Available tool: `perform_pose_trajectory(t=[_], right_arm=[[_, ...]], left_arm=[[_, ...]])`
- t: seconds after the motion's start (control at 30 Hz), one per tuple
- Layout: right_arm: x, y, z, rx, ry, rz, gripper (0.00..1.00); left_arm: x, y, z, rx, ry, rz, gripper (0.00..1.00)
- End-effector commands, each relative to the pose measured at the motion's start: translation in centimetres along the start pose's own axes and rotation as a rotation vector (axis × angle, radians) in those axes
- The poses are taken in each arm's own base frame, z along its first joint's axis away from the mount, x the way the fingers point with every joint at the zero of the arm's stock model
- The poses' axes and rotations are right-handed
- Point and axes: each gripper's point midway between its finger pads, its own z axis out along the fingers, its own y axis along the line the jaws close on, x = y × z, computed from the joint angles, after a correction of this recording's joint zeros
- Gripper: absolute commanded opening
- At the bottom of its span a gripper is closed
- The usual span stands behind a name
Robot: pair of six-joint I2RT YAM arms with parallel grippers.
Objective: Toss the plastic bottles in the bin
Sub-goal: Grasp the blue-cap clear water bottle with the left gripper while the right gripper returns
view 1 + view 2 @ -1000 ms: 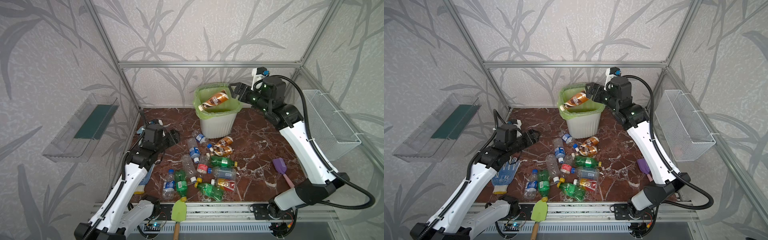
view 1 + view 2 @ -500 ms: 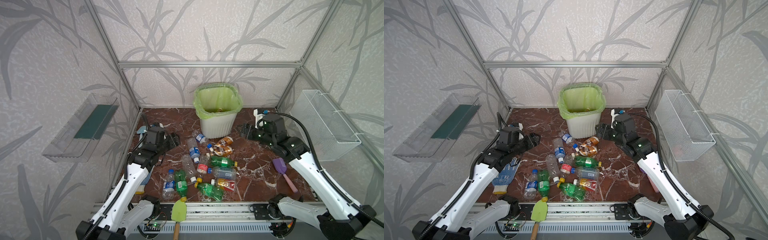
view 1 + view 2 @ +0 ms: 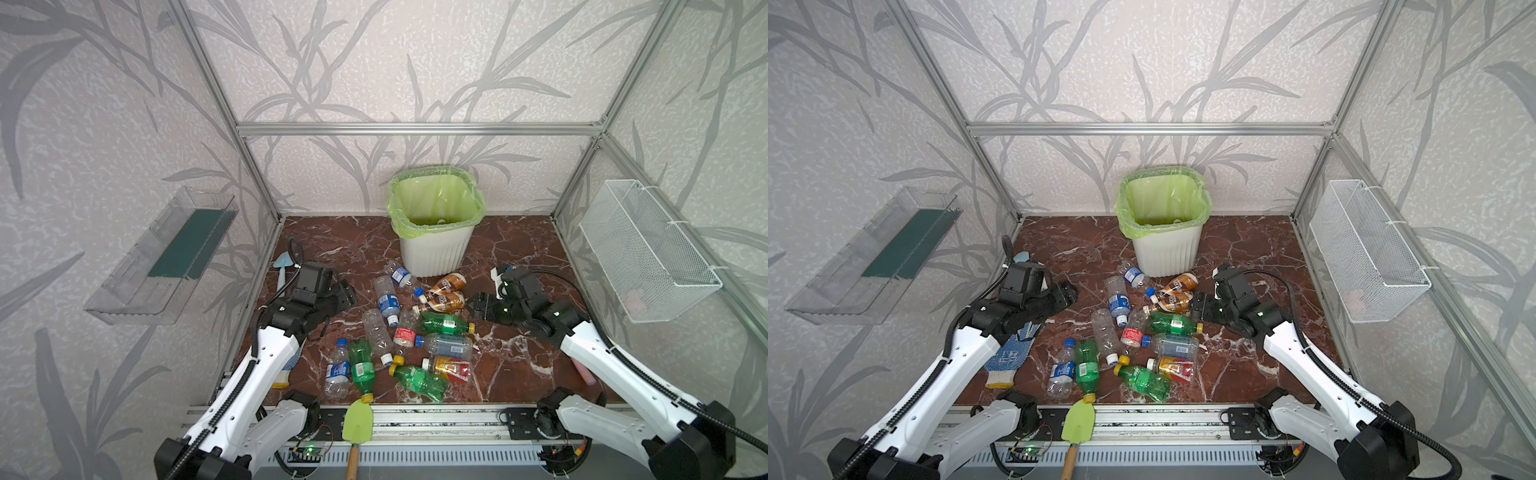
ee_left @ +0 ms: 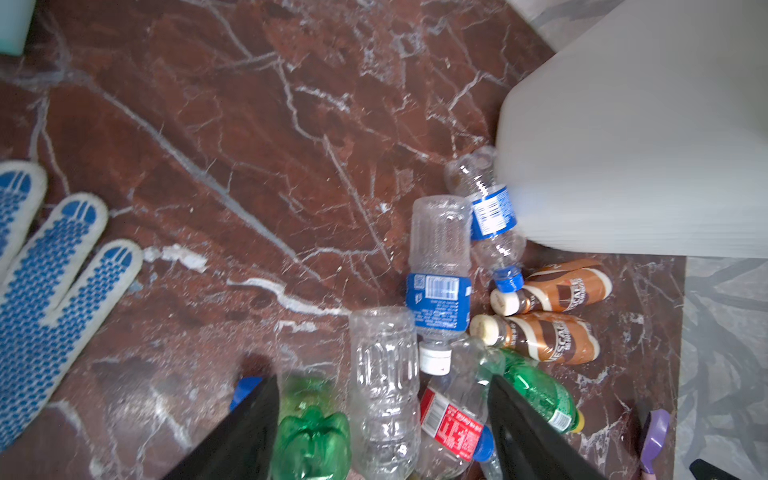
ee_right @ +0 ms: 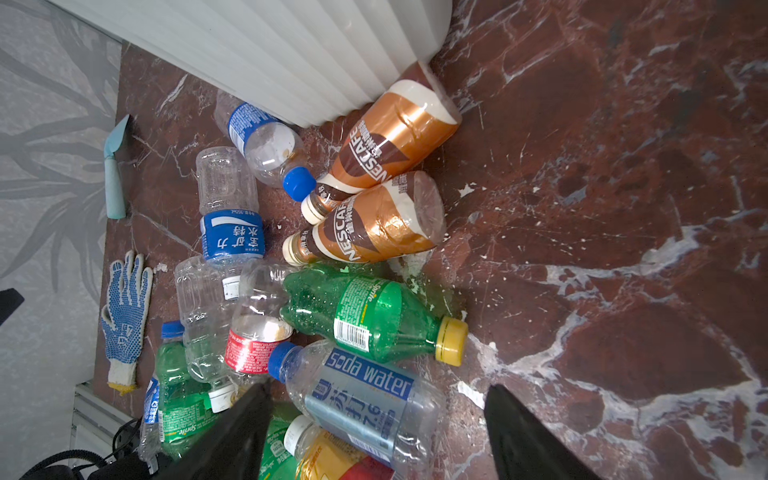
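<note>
Plastic bottles (image 3: 411,332) lying heaped on tabletop (image 3: 519,249), frame centre, just below bin (image 3: 436,249). Left gripper (image 3: 349,293) hovering beside heap's left edge, jaws wide, gripping nothing. Right gripper (image 3: 478,306) hovering beside heap's right edge, jaws wide, gripping nothing.

The bin (image 3: 432,253) stands at the back middle of the desk (image 3: 519,257). The plastic bottles (image 3: 399,332) lie in a heap before it, two touching its base. A glove (image 3: 1009,357) lies left of the heap, a spade (image 3: 357,419) at the front edge. The left end effector (image 3: 347,293) hangs left of the heap, the right end effector (image 3: 478,305) just right of it.
</note>
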Motion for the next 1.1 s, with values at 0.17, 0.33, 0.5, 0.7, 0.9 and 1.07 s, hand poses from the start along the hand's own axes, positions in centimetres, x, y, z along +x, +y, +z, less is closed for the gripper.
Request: perform_pose_trajectory(t=[0.17,0.33,0.5,0.7,0.9,1.07], right_arm=[[0.4,0.5,0.7,-0.04,-0.003,0.006,0.81],[0.6,0.4,0.9,-0.04,0.001,0.002,0.81],[0.8,0.2,1.0,-0.039,0.001,0.006,0.81],[1.1,0.0,1.1,-0.035,0.005,0.01,0.81],[1.2,-0.2,1.2,-0.029,0.008,0.01,0.81],[1.4,-0.3,1.3,-0.028,0.011,0.014,0.81]], left_arm=[[6.5,8.0,-0.7,-0.259,0.137,-0.164,0.78],[9.1,9.5,-0.2,-0.305,0.206,-0.21,0.78],[11.1,10.5,0.3,-0.346,0.252,-0.226,0.75],[13.2,10.8,1.1,-0.367,0.316,-0.209,0.78],[15.1,11.2,1.7,-0.371,0.367,-0.213,0.82],[15.4,11.4,1.9,-0.384,0.376,-0.204,0.82]])
